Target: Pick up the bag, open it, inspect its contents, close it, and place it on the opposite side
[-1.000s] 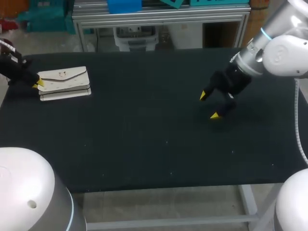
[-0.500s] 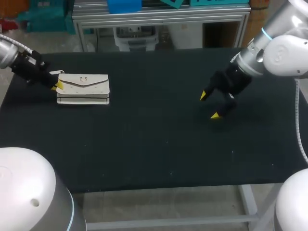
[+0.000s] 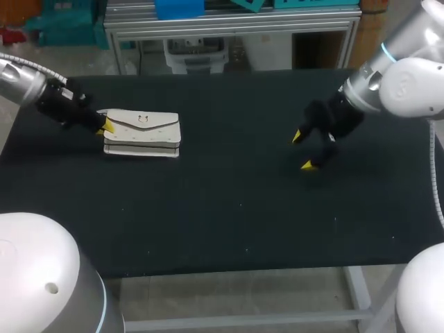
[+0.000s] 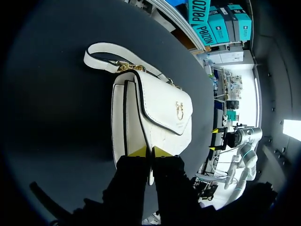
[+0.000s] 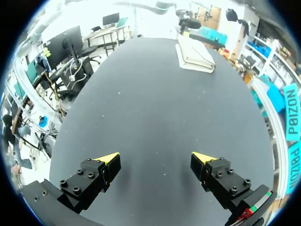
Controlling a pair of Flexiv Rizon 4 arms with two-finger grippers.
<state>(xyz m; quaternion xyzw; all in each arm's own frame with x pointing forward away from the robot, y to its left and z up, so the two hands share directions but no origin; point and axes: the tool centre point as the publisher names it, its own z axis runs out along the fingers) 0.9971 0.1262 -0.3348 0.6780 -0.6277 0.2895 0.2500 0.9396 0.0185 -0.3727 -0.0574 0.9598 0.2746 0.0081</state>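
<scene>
Across the dark, matte tabletop point(image 3: 229, 208), the bag point(image 3: 142, 132) is at our left side, toward the far edge; we cannot tell whether it rests on the surface or hangs just above it. Our left pincer point(image 4: 149, 151) is clenched on the bag's near edge, yellow tips nearly together. Our right pincer point(image 5: 155, 160) hovers released, fingers spread wide, well apart from the bag. The bag is white, flat and rounded, with a dark-piped flap, a small gold clasp point(image 4: 179, 110) and a white strap point(image 4: 106, 49).
</scene>
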